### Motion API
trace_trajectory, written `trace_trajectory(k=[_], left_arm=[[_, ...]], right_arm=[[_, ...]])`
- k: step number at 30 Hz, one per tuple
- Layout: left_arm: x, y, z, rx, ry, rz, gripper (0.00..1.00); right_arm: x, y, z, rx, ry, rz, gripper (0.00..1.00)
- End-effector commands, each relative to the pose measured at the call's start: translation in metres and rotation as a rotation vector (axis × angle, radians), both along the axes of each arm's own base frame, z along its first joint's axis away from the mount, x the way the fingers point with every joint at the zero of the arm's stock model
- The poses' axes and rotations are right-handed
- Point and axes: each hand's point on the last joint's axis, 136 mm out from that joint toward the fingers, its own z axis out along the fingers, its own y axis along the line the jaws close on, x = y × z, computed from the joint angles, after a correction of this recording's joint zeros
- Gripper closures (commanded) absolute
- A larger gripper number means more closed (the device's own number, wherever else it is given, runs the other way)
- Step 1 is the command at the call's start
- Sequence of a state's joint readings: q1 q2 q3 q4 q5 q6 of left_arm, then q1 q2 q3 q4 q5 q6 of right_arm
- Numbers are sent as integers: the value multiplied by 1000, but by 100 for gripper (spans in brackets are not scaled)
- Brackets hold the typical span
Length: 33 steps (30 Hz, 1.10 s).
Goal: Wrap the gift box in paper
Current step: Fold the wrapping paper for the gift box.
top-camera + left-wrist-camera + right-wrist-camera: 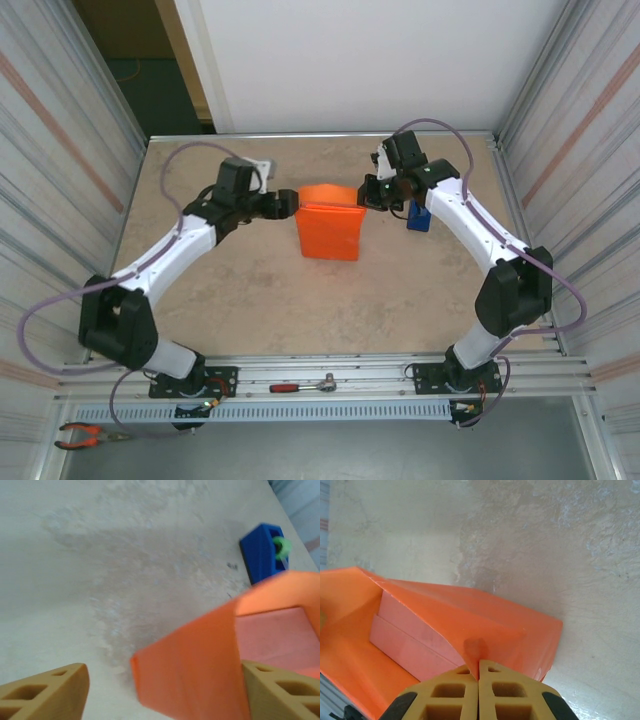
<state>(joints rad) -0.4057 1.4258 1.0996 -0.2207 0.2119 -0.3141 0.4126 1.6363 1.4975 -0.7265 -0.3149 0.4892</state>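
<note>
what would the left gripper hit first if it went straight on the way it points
Most likely the orange paper: its raised flap stands right ahead of the left gripper, jaws open, with the pink box just behind it.

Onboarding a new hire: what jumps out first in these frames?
The bright orange paper, folded mid-table, with the pink gift box showing inside its open end. The right gripper is shut on a paper fold; the left gripper stands open at its left side.
</note>
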Motion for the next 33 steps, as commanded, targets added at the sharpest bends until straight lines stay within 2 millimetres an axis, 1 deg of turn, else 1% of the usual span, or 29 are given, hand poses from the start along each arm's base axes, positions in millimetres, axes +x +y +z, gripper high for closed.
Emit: trace_trajectory(k=[1, 3, 5, 8, 10, 12, 16, 21, 28, 33], left_arm=[[-4, 9, 45, -86, -221, 24, 19], [-15, 6, 43, -107, -259, 3, 15], [-25, 1, 39, -96, -292, -20, 13], [-39, -13, 36, -75, -356, -61, 11], [-44, -20, 32, -75, -376, -78, 10], [-44, -27, 26, -74, -370, -91, 9], [-38, -44, 15, -62, -374, -125, 8], [-25, -57, 12, -63, -388, -149, 8], [-12, -67, 10, -65, -405, -158, 7], [-1, -73, 5, -64, -410, -144, 7]], right_arm=[[1, 2, -7, 6, 18, -8, 89], [2, 3, -6, 13, 16, -11, 87], [4, 3, -7, 15, 15, -12, 87], [4, 4, -7, 19, 18, -13, 86], [5, 3, -9, 18, 23, -16, 85], [6, 3, -9, 22, 25, -17, 85], [7, 3, -9, 26, 27, -18, 85], [7, 3, -11, 26, 31, -18, 85], [8, 2, -12, 27, 37, -18, 85], [7, 2, -12, 29, 38, -18, 85]])
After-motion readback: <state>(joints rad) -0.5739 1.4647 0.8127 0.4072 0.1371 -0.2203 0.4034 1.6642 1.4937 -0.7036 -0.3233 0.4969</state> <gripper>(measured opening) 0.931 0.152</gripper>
